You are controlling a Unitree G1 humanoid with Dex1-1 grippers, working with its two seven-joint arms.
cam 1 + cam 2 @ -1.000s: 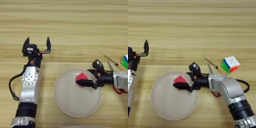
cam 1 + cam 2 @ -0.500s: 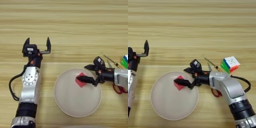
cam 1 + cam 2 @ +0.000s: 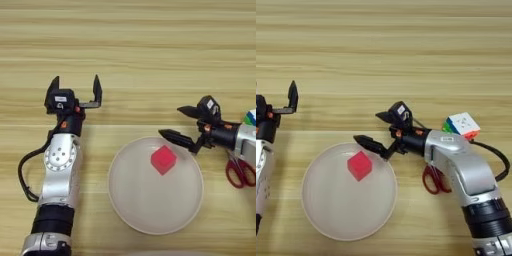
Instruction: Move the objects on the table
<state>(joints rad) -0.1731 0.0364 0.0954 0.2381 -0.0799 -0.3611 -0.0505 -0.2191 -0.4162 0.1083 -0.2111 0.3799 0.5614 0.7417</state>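
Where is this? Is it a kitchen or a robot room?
Probably a robot practice table: a plate holds a red cube, not food, beside a puzzle cube and scissors.

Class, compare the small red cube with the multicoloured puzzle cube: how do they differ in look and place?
The small red cube is one plain colour; the multicoloured puzzle cube shows tiled faces of several colours. The red cube lies inside the round cream plate; the puzzle cube rests on the wooden table, beyond the right arm. Both are box-shaped.

A small red cube (image 3: 163, 159) lies loose on the round cream plate (image 3: 131, 210) — puzzle cube (image 3: 462, 125) and scissors (image 3: 434, 180) sit right.
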